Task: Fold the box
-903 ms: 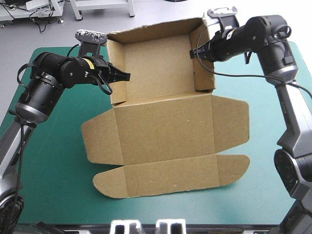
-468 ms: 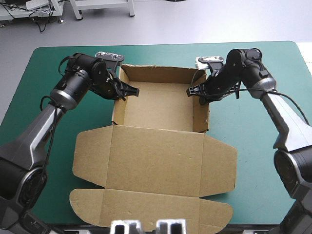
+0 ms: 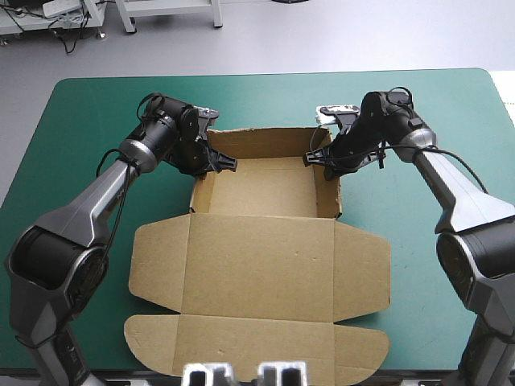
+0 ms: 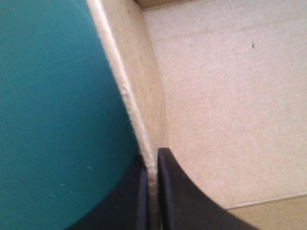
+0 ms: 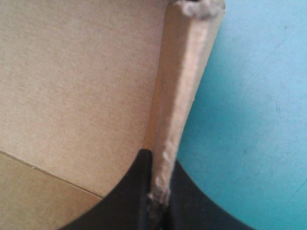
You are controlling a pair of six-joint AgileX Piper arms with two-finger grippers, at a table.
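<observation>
The left end effector (image 3: 226, 164) is all but shut on the left wall of the brown box (image 3: 259, 261), one black finger inside the tray and one outside, over the teal-green surface (image 3: 80, 137). The box sits mid-surface as an open tray, its walls raised on the far half and its lid and flaps flat toward the near edge. The right end effector (image 3: 314, 158) pinches the right wall likewise, nearly closed on the board.

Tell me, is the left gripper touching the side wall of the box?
Touching. The left wrist view shows the left gripper shut on a wall of the box.
</observation>
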